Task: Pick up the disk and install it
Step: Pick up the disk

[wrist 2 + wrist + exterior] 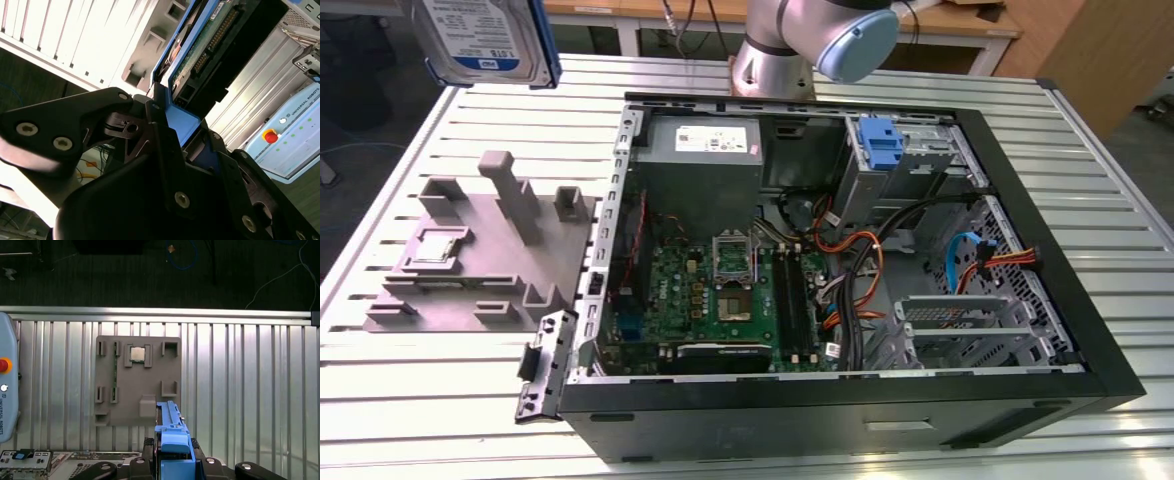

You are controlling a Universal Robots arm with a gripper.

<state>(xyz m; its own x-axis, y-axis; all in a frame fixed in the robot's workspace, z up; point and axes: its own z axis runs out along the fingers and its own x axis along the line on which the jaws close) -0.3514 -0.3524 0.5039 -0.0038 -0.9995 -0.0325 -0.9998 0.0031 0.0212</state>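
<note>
Currently held: the disk (478, 40), its blue frame pinched between the gripper (173, 456) jaws.
Disk location: aloft by the grey fixture (467, 270), outside the computer case (854, 430).
Long axis: straight out from the jaws.

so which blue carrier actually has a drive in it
The one in the pincer, around the disk; the blue bracket in the case is bare.

- Arm (771, 55): smooth silver-grey tube with a rounded pale blue joint cap (858, 42).
- Gripper (172, 444): matte black, angular plates, dotted with silver screws (181, 199).
</note>
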